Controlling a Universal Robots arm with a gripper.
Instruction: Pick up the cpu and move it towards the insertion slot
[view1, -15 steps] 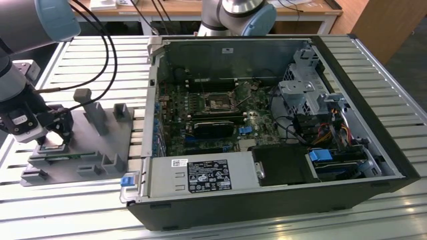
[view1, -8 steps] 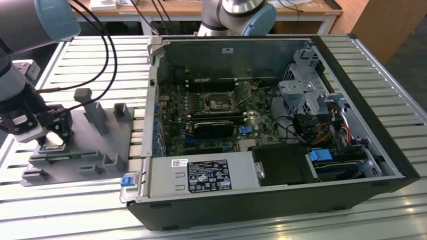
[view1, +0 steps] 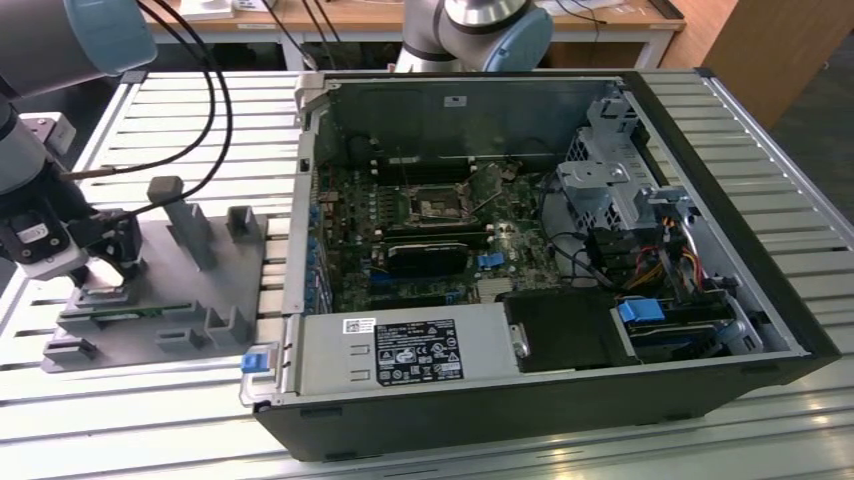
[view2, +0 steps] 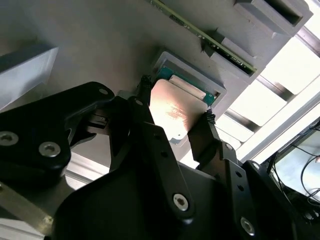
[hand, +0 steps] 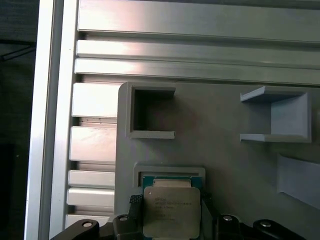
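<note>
I'm watching the jaws pinching the cpu (view2: 175, 112) by two opposite edges, right at the square recess of the grey tray (hand: 220, 130). In the exterior view, the insertion slot (view1: 438, 207) is sitting well apart, inside the open computer case (view1: 400, 440) on the slatted surface (view1: 107, 430).

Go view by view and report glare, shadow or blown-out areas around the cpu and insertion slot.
Exterior view: the insertion slot sits in the dim interior of the case. Second wrist view: a warm sheen washes over the top of the cpu, and the background beyond the grey tray is blown out white. First wrist view: the cpu is evenly lit; the table slats carry bright reflections.
</note>
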